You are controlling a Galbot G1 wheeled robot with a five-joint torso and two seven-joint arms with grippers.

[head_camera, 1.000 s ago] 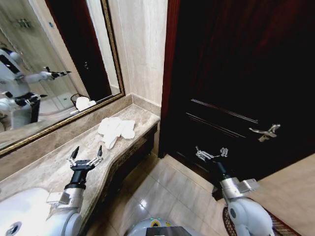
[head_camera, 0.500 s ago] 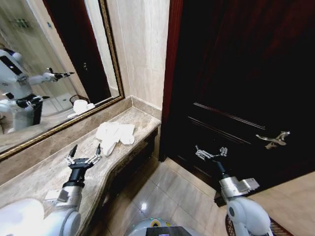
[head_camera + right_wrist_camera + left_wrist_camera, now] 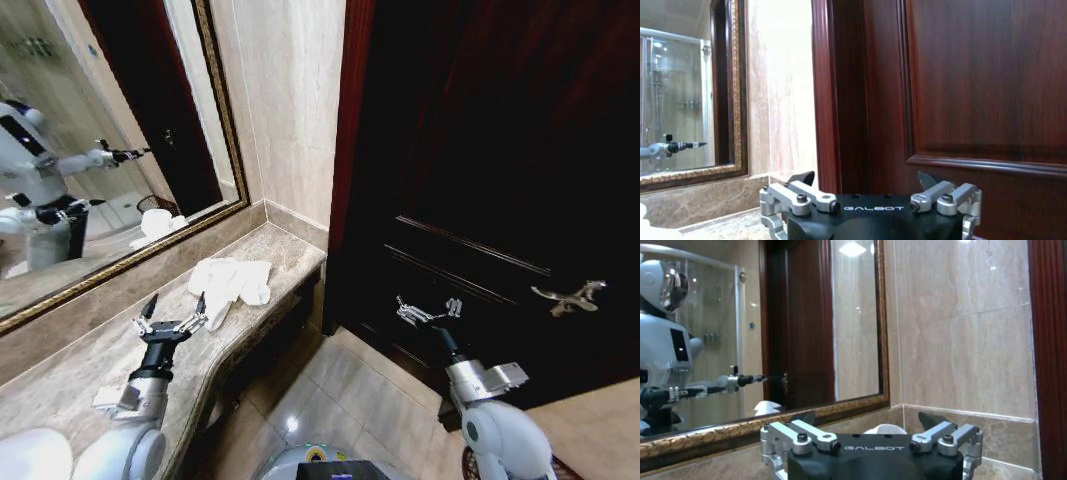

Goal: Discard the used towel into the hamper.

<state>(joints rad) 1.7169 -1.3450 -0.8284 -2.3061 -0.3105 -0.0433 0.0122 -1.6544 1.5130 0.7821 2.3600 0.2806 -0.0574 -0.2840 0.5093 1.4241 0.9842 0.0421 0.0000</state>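
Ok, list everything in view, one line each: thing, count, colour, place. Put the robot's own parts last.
Towel: one, white, crumpled on the countertop near its far end, ahead of the left gripper.
Countertop: one, beige marble, along the wall on the robot's left.
Mirror: one, gold-framed, on the wall above the countertop, reflecting the robot.
Sink: one, white, at the countertop's near end.
Door: one, dark reddish-brown wood, ahead on the right.
Door handle: one, silver, on the door.
Floor: beige glossy tiles, below the door.
Left gripper: one, black and silver, jaws open, above the countertop just short of the towel.
Right gripper: one, silver, jaws open, in front of the door.
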